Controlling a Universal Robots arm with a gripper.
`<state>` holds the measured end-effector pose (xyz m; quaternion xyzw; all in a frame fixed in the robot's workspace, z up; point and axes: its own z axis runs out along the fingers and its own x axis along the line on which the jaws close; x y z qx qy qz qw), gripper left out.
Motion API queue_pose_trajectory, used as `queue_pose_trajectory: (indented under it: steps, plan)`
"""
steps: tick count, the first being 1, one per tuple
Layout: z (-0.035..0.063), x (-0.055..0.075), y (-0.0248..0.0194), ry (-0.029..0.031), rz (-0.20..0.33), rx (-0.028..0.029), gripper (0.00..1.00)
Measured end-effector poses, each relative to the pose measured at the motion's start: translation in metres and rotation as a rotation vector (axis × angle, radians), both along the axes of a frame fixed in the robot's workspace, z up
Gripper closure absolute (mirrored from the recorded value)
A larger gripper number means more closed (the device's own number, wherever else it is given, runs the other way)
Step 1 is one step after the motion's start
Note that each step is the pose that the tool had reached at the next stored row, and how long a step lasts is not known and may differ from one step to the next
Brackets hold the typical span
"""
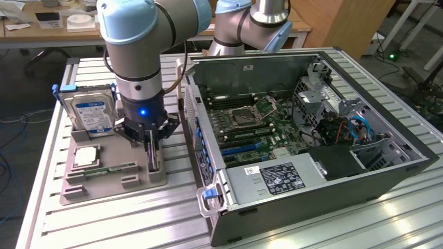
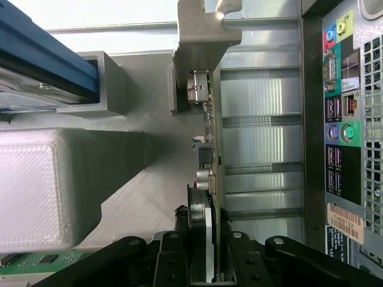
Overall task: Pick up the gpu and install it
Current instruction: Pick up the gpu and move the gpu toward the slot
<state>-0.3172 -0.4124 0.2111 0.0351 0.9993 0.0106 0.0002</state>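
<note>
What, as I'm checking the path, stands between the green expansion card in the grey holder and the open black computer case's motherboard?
The case's grey metal rear wall rises between the gpu and the motherboard; over it, nothing visible.

Hard drive point(image 1: 93, 111) silver, blue-white label; tray point(image 1: 138, 179) grey; gpu point(image 2: 214, 137) green-edged; motherboard point(image 1: 266, 129) green; bench point(image 1: 124, 223) ribbed silver; arm point(image 1: 138, 31) pale blue, grey.

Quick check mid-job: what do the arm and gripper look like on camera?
The arm has grey tube segments with pale blue joint caps, and a dark cable loops beside it. A blue light glows at the wrist. The gripper is black, with bolted linkage fingers.
</note>
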Motion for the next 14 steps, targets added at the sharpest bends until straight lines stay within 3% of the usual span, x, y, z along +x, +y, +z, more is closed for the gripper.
queue_pose_trajectory:
  steps: [8,14]
  plan:
    - [0.0064,0.000,0.0000,-0.0001,0.000,0.0007,0.72]
    - [0.0210,0.000,0.0000,0.0000,0.000,0.0022,0.72]
